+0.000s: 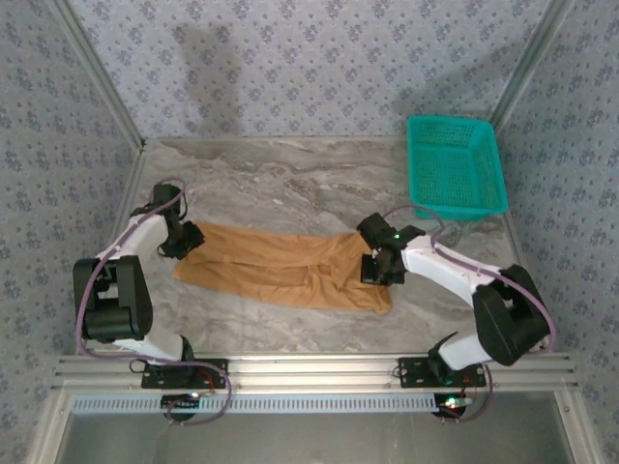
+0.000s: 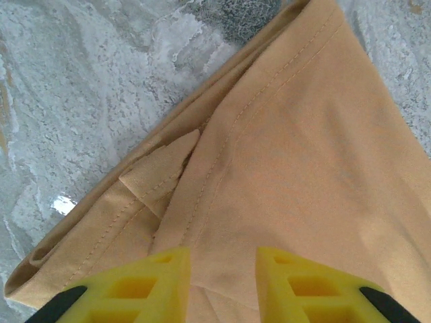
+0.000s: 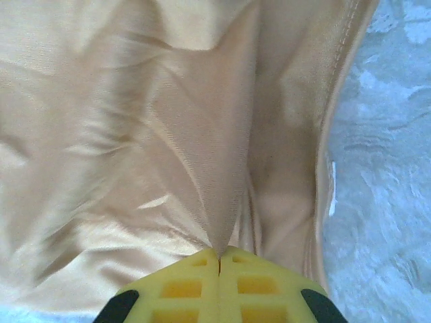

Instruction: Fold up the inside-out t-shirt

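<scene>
Yellow fingers of the right gripper were clenched together on the inside-out t-shirt. They pinched a raised ridge of orange-tan cloth near the garment's right end, just beside a hem where a small white label showed. Over the shirt's left end the left gripper stood released, its jaws parted with flat cloth showing in the gap and a small turned-up flap just beyond. From above, the shirt lay stretched left to right across the middle of the marble table, between the two arms. Well apart, at the far right corner, sat a teal mesh basket.
</scene>
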